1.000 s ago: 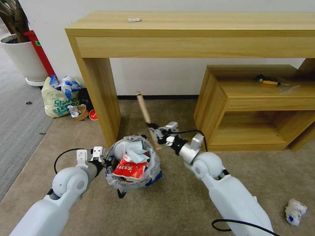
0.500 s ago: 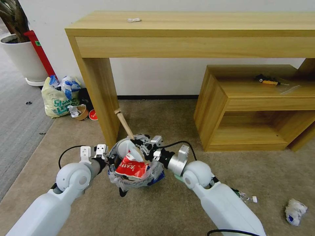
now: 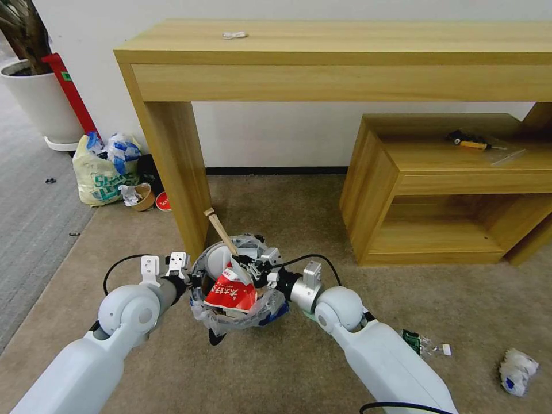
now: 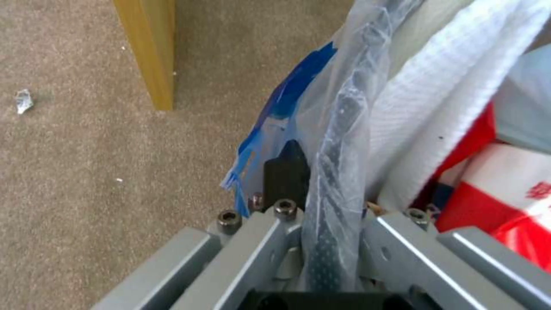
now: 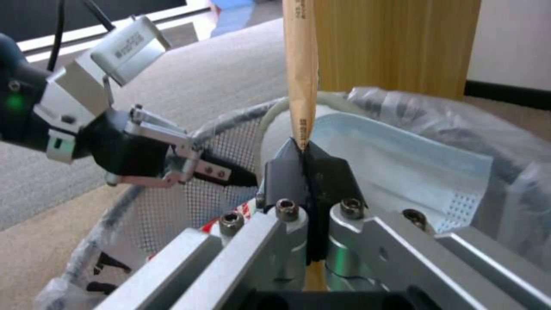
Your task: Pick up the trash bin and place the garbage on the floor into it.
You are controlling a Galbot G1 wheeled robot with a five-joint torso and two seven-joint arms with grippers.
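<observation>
The black mesh trash bin (image 3: 261, 307), lined with a clear bag, hangs just above the beige floor (image 3: 322, 368). My left gripper (image 3: 194, 282) is shut on its near-left rim (image 4: 335, 142). Inside lie a red wrapper (image 3: 230, 293), white cloth (image 4: 436, 99) and a pale blue mask (image 5: 396, 163). Over the bin's mouth my right gripper (image 3: 248, 265) is shut on a wooden stick (image 3: 219, 226), which slants up toward the desk leg; the stick (image 5: 301, 73) rises from between the black fingertips (image 5: 287, 168). A crumpled paper (image 3: 517, 371) and a crushed plastic bottle (image 3: 424, 343) lie on the floor at the right.
The wooden desk leg (image 3: 178, 172) stands just behind the bin. A low wooden shelf (image 3: 431, 190) is at the right. At the back left a pale-yellow shopping bag (image 3: 103, 169), a brown cup (image 3: 144, 197) and a plant pot (image 3: 40, 98) border the grey carpet strip (image 3: 29, 218).
My right gripper has carried the stick left and down, from beside the bin to over its mouth, and the stick's lower end now dips in. The left gripper keeps hold of the rim.
</observation>
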